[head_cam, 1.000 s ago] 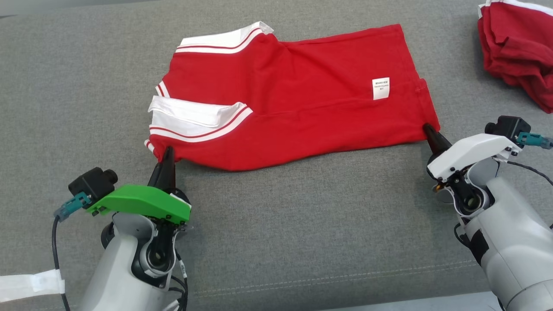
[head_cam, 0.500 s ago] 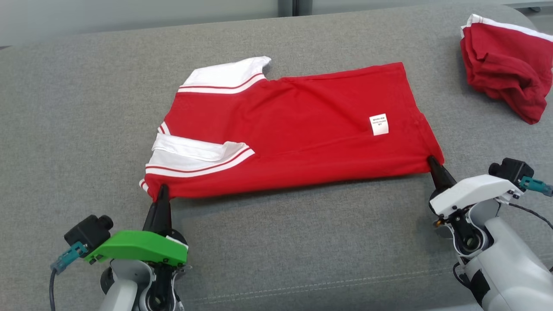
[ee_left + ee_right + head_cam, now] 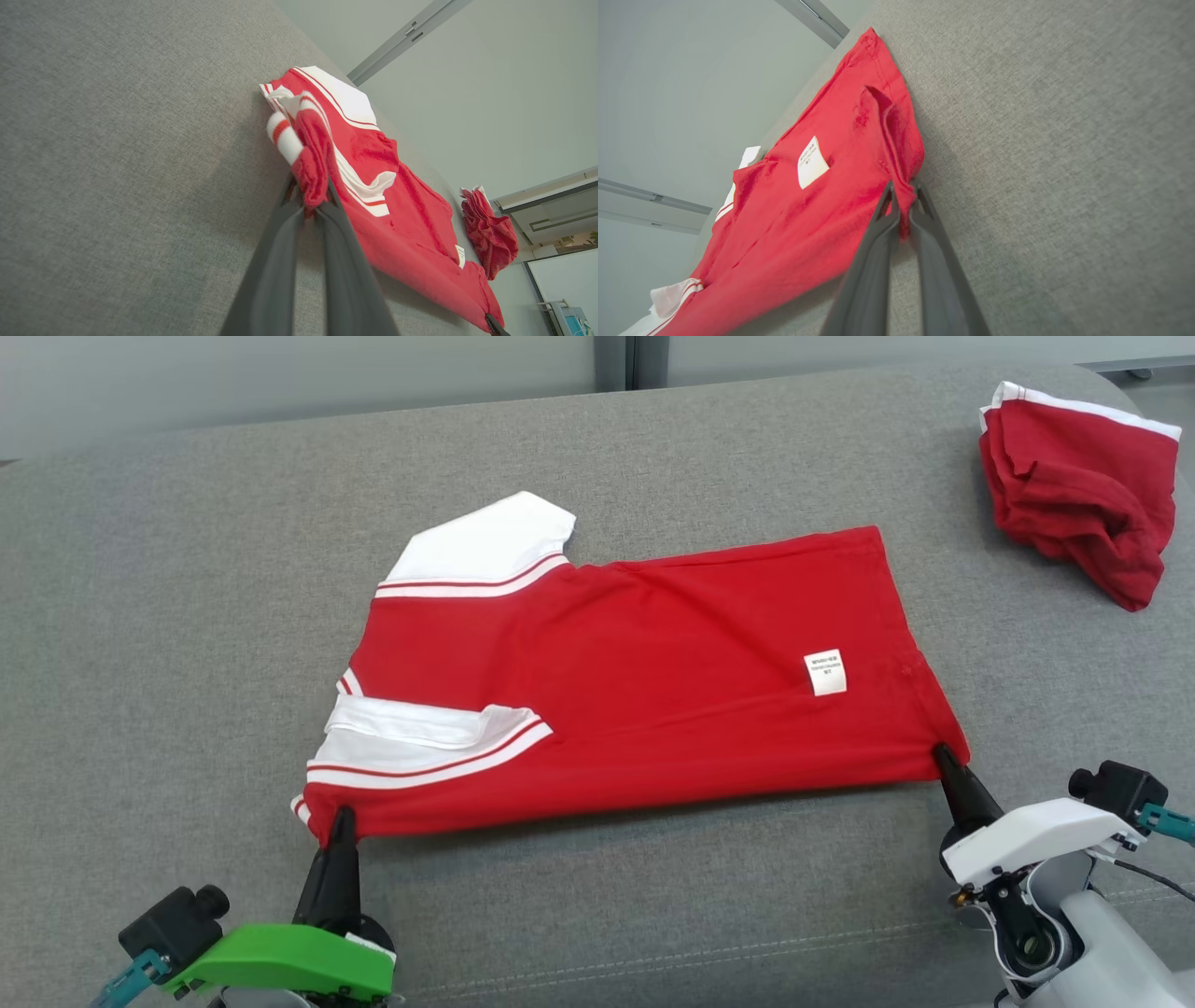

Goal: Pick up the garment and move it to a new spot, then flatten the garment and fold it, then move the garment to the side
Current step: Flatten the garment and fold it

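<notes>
**A:** What does it all lie on?
**B:** A wide grey cushion (image 3: 168, 616). The red shirt (image 3: 653, 691) is spread flat across its middle, with its white sleeves (image 3: 485, 546) toward the robot's left and its hem toward the right.
**A:** Anything else up there?
**B:** A crumpled red heap (image 3: 1074, 485) in the far right corner, well apart from the shirt.
**A:** And the arms?
**B:** Both come in low from the near edge, fingers pointing away from the robot. The left gripper (image 3: 342, 819), ahead of its green cover (image 3: 280, 966), is pinched tight on the shirt's near left corner. The right gripper (image 3: 943, 756), ahead of a white cover (image 3: 1036, 835), is clamped on the near right hem corner.
**A:** How does the cloth run between them?
**B:** The near edge runs from one grip to the other, with a shadow under it.
**A:** The smallest thing?
**B:** A white label (image 3: 825, 672) on the shirt, near the hem end.
</notes>
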